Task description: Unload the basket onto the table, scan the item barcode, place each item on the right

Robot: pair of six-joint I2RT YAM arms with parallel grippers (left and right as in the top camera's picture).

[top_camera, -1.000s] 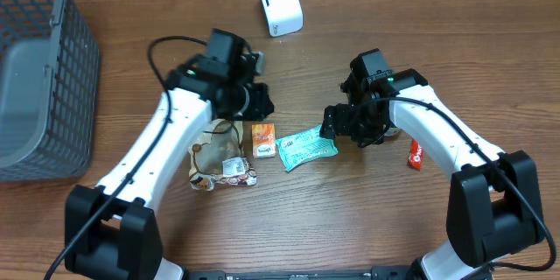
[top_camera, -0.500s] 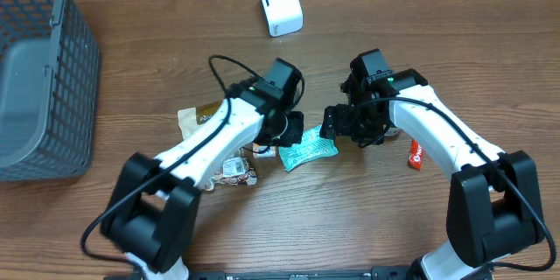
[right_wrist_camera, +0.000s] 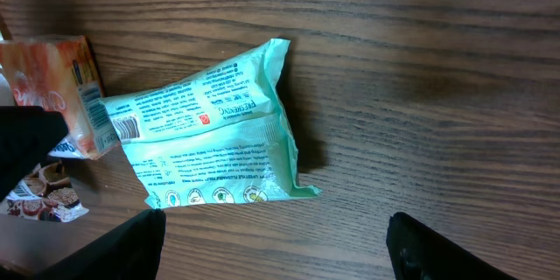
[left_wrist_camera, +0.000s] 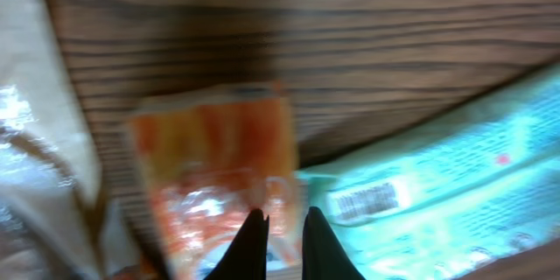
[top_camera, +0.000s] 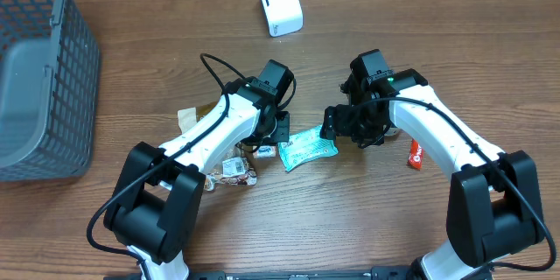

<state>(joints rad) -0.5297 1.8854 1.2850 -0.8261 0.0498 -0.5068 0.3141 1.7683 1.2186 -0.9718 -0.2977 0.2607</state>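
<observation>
Left hand (left_wrist_camera: 282, 219) was closed. Teal packet (right_wrist_camera: 210, 140) lay below the open right hand (right_wrist_camera: 274, 223); judged light, soft, slippery: best pinched at its crimped end

Shop checkout bench, scanner (top_camera: 280, 4), plastic basket (top_camera: 77, 70)

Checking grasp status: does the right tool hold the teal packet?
No, the right tool stands open above the teal packet, which lies flat on the table.
</observation>
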